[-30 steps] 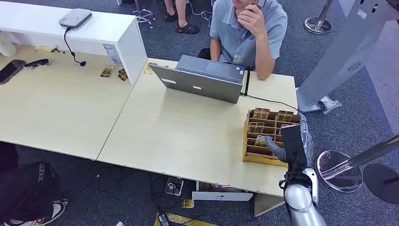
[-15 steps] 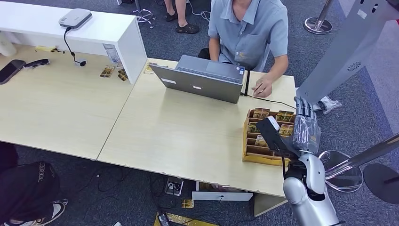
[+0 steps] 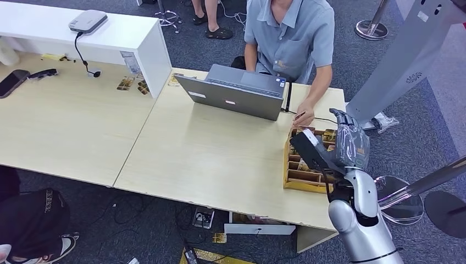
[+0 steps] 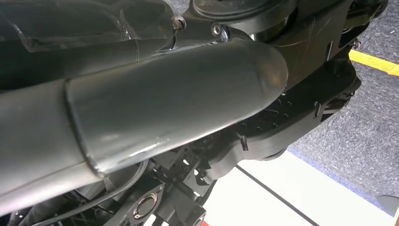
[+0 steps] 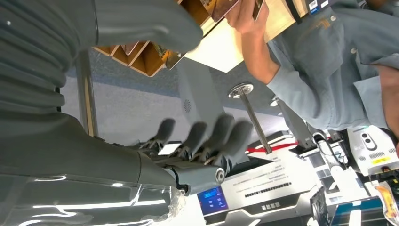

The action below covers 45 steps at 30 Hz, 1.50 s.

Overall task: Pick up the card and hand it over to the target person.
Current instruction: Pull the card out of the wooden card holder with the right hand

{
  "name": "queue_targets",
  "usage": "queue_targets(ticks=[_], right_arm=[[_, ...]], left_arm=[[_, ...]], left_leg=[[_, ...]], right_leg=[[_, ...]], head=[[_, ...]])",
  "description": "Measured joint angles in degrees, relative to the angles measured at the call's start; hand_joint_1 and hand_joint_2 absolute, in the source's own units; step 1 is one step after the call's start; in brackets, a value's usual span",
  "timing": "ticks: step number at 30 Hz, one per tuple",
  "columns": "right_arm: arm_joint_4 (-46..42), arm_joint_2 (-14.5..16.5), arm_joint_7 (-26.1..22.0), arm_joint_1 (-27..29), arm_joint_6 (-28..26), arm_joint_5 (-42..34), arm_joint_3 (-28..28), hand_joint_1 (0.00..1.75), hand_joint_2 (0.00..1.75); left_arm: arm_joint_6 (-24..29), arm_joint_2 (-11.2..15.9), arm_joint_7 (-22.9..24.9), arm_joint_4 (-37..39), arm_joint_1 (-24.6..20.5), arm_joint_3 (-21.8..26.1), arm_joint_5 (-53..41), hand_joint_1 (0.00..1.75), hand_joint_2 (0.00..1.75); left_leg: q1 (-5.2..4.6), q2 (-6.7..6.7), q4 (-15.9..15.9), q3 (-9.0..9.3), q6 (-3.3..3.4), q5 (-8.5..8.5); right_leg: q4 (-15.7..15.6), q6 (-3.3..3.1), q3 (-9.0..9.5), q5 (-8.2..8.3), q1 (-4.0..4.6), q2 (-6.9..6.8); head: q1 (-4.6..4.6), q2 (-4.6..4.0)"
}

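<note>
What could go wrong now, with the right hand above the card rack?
The right hand hovers over the wooden card rack with its fingers apart and no card seen in them, so it may offer nothing. The person's hand lies at the rack's far edge; reaching down could bump it.

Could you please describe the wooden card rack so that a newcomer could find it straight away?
Start at the open grey laptop on the pale table, then look toward the robot's right hand. The card rack lies beneath it: a slotted wooden tray, the table's only rack.

Right hand (image 3: 350,147) raised – fingers (image 5: 212,134) spread, empty, silver forearm upright
</note>
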Motion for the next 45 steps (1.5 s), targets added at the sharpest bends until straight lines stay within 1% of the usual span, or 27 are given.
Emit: queue_targets(ticks=[2, 4, 8, 16, 20, 23, 27, 30, 34, 38, 45], right_arm=[[0.52, -0.27, 0.29, -0.14, 0.07, 0.18, -0.15, 1.62, 1.75], [1.18, -0.6, 0.62, -0.35, 0.3, 0.36, -0.37, 1.6, 1.75], [1.87, -1.14, 1.23, -0.42, 0.64, 0.88, -0.65, 1.44, 1.75], [2.48, -1.65, 2.93, 0.57, 1.67, 1.48, -1.38, 1.31, 1.75], [2.89, -1.66, 3.18, 0.62, 1.79, 1.47, -1.58, 1.28, 1.75], [4.1, -1.5, 4.23, 0.83, 1.78, 1.47, -2.51, 1.24, 1.75], [6.05, -1.4, 5.75, 1.23, 1.36, 1.97, -4.06, 0.94, 1.75], [6.31, -1.42, 5.92, 1.31, 1.3, 2.03, -4.3, 0.88, 1.75], [6.98, -1.34, 5.86, 1.27, 1.45, 2.07, -4.41, 0.74, 1.75], [7.79, -1.06, 5.79, 1.28, 1.6, 2.23, -4.43, 0.7, 1.75], [9.94, -0.58, 5.32, 0.93, 1.71, 2.42, -4.04, 0.71, 1.75]], left_arm=[[-0.17, 0.1, -0.04, 0.02, -0.06, -0.15, 0.0, 0.0, 0.0], [-0.28, 0.21, -0.07, -0.02, -0.08, -0.25, 0.0, 0.0, 0.0], [-0.11, 0.26, -0.1, -0.09, -0.04, -0.2, 0.0, 0.0, 0.0], [0.12, 0.53, -0.03, -0.41, 0.07, -0.14, 0.0, 0.0, 0.0], [0.11, 0.55, -0.06, -0.41, 0.07, -0.16, 0.0, 0.0, 0.0], [0.1, 0.54, -0.16, -0.35, 0.03, -0.2, 0.0, 0.0, 0.0], [0.18, 0.49, -0.07, -0.31, -0.02, -0.29, 0.0, 0.0, 0.0], [0.24, 0.51, -0.04, -0.32, -0.04, -0.35, 0.0, 0.0, 0.0], [0.33, 0.52, 0.01, -0.43, 0.01, -0.29, 0.0, 0.0, 0.0], [0.4, 0.52, 0.01, -0.5, 0.09, -0.18, 0.0, 0.0, 0.0], [0.54, 0.76, 0.23, -0.7, 0.15, -0.13, 0.0, 0.0, 0.0]], left_leg=[[-0.01, -0.04, -0.01, 0.0, 0.01, 0.01], [0.0, -0.05, 0.03, -0.01, 0.0, -0.03], [-0.01, -0.06, 0.0, -0.01, 0.02, 0.01], [-0.01, -0.09, 0.01, -0.01, 0.0, -0.02], [-0.02, -0.09, -0.01, 0.0, 0.01, 0.01], [-0.01, -0.09, -0.01, -0.01, 0.02, 0.02], [-0.01, -0.13, 0.0, 0.01, 0.01, -0.01], [0.0, -0.12, 0.0, 0.02, 0.01, -0.02], [-0.01, -0.12, 0.0, 0.01, 0.01, -0.01], [-0.01, -0.1, 0.0, 0.0, 0.0, -0.01], [-0.02, -0.09, -0.04, -0.01, 0.03, 0.04]], right_leg=[[-0.01, 0.01, 0.01, 0.01, -0.01, -0.02], [0.02, 0.0, 0.01, -0.03, 0.0, -0.03], [-0.02, 0.02, 0.02, 0.0, -0.01, -0.04], [0.01, 0.0, 0.02, -0.04, -0.01, -0.08], [-0.01, 0.01, 0.02, -0.01, -0.01, -0.07], [-0.03, 0.01, 0.01, 0.0, -0.01, -0.07], [-0.02, 0.01, 0.05, -0.04, -0.01, -0.11], [-0.03, 0.01, 0.06, -0.04, -0.01, -0.11], [-0.02, 0.01, 0.04, -0.04, -0.01, -0.11], [-0.01, 0.0, 0.03, -0.03, -0.01, -0.1], [-0.06, 0.02, 0.01, 0.02, -0.02, -0.07]], head=[[0.0, 0.0], [0.0, 0.0], [0.0, 0.0], [0.0, 0.0], [0.0, 0.0], [0.0, 0.0], [0.0, 0.0], [0.0, 0.0], [0.0, 0.0], [0.0, 0.0], [0.0, 0.0]])
